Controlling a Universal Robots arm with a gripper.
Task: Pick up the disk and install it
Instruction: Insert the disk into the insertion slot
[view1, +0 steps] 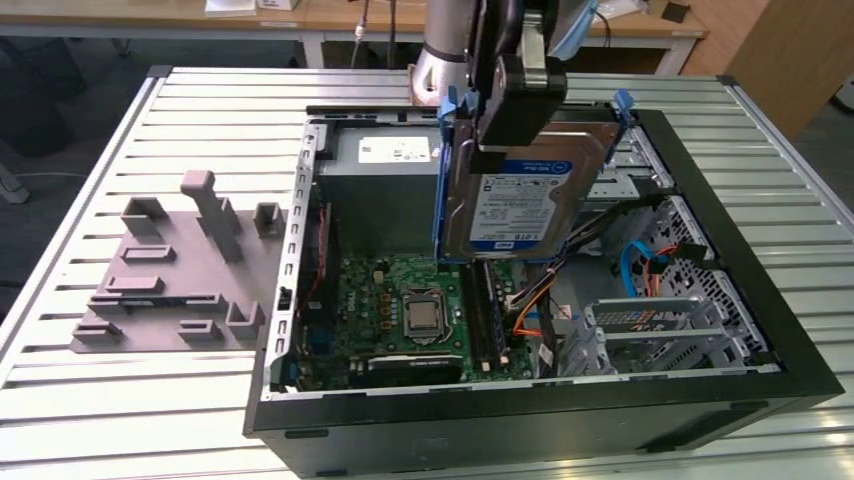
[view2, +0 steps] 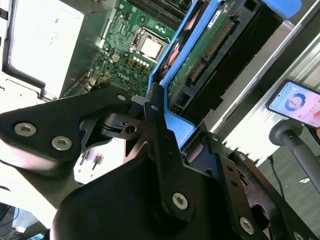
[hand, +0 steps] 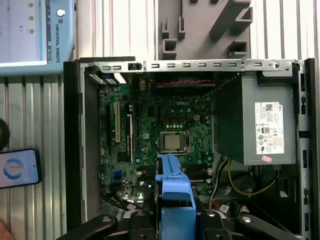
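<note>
The disk (view1: 514, 210), a silver-grey drive with a white-and-blue label in a blue plastic carrier, hangs on edge above the open computer case (view1: 754, 330). It hovers over the case's middle, above the motherboard (view1: 400, 310). My gripper (view1: 514, 115) is shut on the disk's upper end, black fingers on both faces. In the second wrist view the disk (view2: 205, 50) runs away from the gripper (view2: 162, 125), its circuit-board side showing. In the first wrist view the blue carrier's edge (hand: 174, 182) juts out from the gripper (hand: 175, 220) over the motherboard (hand: 165, 120).
A grey power supply box (hand: 260, 125) sits in one corner of the case. Silver metal drive bays (view1: 667, 320) with cables are on the exterior view's right. A grey fixture plate (view1: 174, 280) lies on the slatted table (view1: 80, 400) beside the case. A phone (hand: 17, 167) lies nearby.
</note>
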